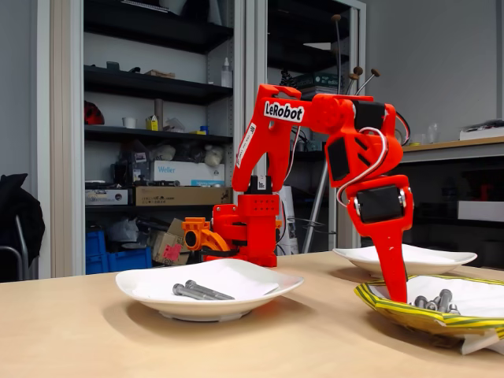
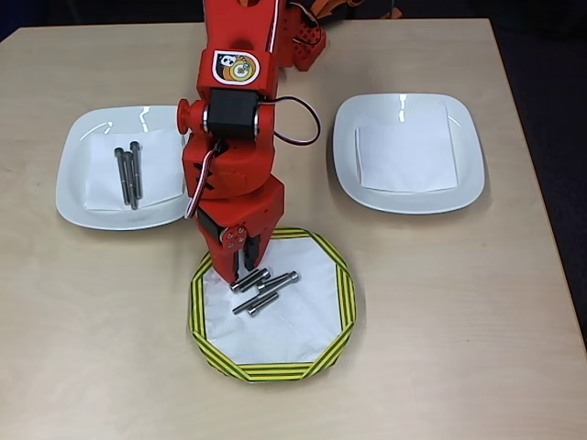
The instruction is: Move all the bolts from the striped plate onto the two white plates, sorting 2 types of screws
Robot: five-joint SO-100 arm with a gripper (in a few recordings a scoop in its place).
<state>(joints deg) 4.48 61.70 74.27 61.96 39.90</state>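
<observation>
hand is down inside the striped plate, fingertips close together right at the top end of the bolts there, and whether it grips one i can't tell. several bolts lie bunched on that plate's white inside. over on the left white plate in the overhead view, long bolts rest side by side. the right white plate sits well apart on the table.
</observation>
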